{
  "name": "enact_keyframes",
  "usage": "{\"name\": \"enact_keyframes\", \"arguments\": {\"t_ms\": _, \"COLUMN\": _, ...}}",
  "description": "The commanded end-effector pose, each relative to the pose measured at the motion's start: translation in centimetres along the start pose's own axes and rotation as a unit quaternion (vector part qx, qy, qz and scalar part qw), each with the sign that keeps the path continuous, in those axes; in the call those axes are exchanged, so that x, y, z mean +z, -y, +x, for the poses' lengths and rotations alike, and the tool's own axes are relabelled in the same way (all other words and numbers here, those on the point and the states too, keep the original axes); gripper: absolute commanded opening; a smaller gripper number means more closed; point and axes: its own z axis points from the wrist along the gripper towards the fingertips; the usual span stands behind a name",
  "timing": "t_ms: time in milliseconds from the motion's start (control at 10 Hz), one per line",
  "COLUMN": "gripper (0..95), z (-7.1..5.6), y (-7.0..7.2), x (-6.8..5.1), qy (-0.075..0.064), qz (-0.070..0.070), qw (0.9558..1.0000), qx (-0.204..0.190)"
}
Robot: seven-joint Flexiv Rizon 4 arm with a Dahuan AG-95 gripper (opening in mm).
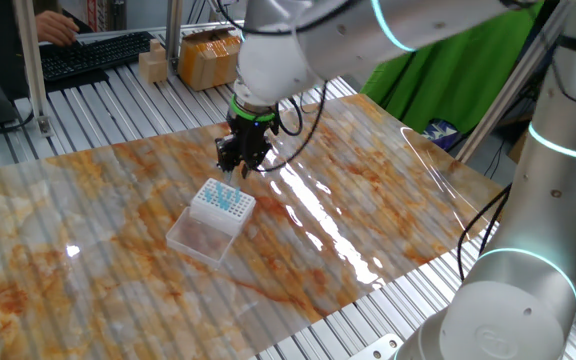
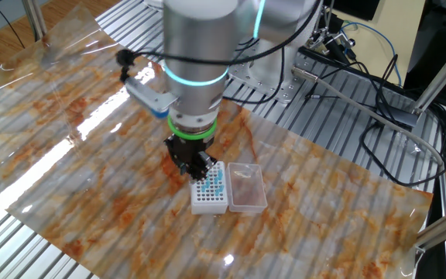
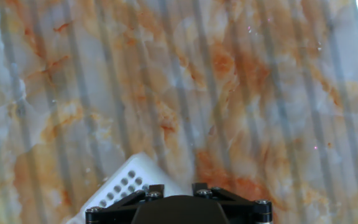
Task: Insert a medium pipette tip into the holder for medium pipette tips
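Alignment over a free hole in the holder for medium pipette tips (image 1: 223, 204), centre frame, is needed before lowering; claw (image 1: 239, 165) opening and contents cannot be told

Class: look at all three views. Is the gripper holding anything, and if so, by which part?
It cannot be told. The gripper hangs just over the holder, but its fingertips are too small and dark here to show a pipette tip or any hold.

White holder (image 1: 222, 204) dotted teal-blue, black gripper (image 1: 239, 160), orange-veined marbled table sheet (image 1: 88, 240).
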Motion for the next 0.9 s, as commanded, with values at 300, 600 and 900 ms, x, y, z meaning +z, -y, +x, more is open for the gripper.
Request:
{"name": "enact_keyframes", "arguments": {"t_ms": 300, "gripper": 19.0, "z": -1.1, "y": 0.8, "x": 0.5, "qy": -0.002, "qz": 0.001, "qw": 0.9992, "qx": -0.04}}
{"name": "enact_keyframes", "arguments": {"t_ms": 600, "gripper": 19.0, "z": -2.2, "y": 1.5, "x": 0.7, "qy": -0.009, "qz": 0.01, "qw": 0.9983, "qx": -0.057}}
{"name": "enact_keyframes", "arguments": {"t_ms": 900, "gripper": 0.0, "z": -2.6, "y": 1.7, "x": 0.7, "qy": -0.018, "qz": 0.024, "qw": 0.9971, "qx": -0.069}}
